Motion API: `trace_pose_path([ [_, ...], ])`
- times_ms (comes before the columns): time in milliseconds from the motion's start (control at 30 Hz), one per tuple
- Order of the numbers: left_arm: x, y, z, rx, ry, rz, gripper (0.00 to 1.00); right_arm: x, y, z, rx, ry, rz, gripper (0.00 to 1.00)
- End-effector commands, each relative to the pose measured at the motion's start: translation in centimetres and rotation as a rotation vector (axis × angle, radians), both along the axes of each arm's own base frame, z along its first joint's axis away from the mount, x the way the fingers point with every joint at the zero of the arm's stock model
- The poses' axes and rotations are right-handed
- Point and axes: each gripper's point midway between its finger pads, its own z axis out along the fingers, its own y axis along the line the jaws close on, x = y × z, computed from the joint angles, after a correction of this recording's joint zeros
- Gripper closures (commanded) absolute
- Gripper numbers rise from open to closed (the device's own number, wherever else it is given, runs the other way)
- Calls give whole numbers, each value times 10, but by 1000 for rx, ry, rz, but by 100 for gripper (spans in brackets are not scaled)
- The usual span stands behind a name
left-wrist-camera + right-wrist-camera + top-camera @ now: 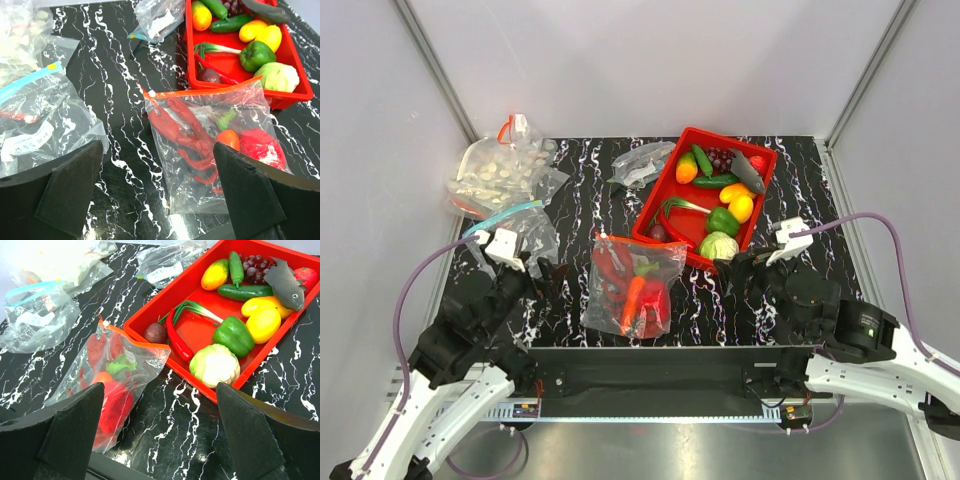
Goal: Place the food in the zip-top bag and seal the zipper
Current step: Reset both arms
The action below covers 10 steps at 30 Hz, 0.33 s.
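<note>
Four clear plastic bags lie on the black marbled table (pixel 570 180). The zip-top bag (pixel 635 285) is near the front middle, just left of the red tray's (pixel 665 195) near corner. Its red-orange zipper (pixel 200 92) runs along the far edge; whether it is pressed shut cannot be told. The food inside it is one red lobster (pixel 180 125), one orange carrot (pixel 634 293), one green leafy bit (pixel 226 119) and at least one more red piece (pixel 260 147). The tray holds one gray fish (pixel 285 282), one bunch of dark grapes (pixel 256 262), two cucumbers (pixel 244 291), three yellow pieces (pixel 263 322), one green pepper (pixel 232 335), one pale cabbage (pixel 215 365), one red chili (pixel 176 337), one scallion (pixel 200 310), one dark round bulb (pixel 155 332) and one red fruit (pixel 306 276). At the left sit a bag of pale round pieces (pixel 495 170) and a teal-zip bag (pixel 515 225); a small bag (pixel 642 163) lies left of the tray's far part. White labels (pixel 165 274) show on two of these bags, their print too small to read. The left gripper (pixel 157 160) and the right gripper (pixel 160 400) hover high near the front edge, jaws spread fully wide, holding and touching nothing.
</note>
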Motion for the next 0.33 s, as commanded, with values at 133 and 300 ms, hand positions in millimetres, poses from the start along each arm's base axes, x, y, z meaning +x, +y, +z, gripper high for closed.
trace_pose_path([
  [133,7,-3,9,-16,-27,7,1,5,-2,9,40,-18,-40,0],
  [300,7,-4,9,-15,-27,4,1,6,3,5,23,-7,-35,0],
])
